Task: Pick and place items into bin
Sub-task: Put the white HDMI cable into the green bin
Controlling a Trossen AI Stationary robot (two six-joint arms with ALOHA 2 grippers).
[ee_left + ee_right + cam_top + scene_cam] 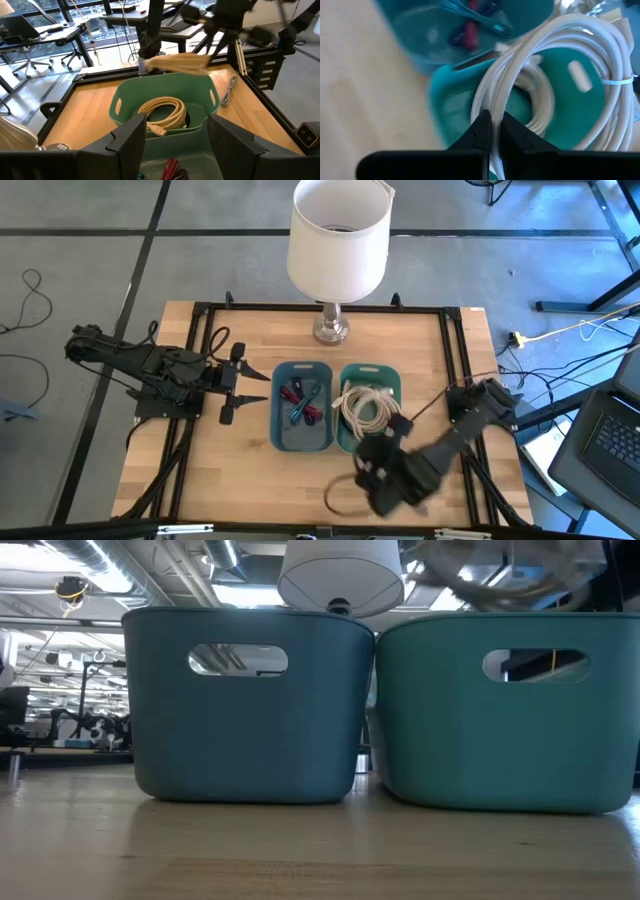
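Right wrist view: right gripper (492, 131) jaws clenched on a coiled white cable (555, 45) above the green bin (455, 107), which already held another coil (540, 100); a grey cable bundle (338, 498) remained on the worktop (240, 470); left gripper (232, 393) jaws released.

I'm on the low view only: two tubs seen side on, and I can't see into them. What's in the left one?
Observer: The blue bin holds small red, purple and teal straps.
Operator: And the other tub?
Observer: The green bin has a coiled white cable lying in it.
Operator: Is the robot doing anything?
Observer: The right gripper is shut on a second white cable coil, over the green bin.
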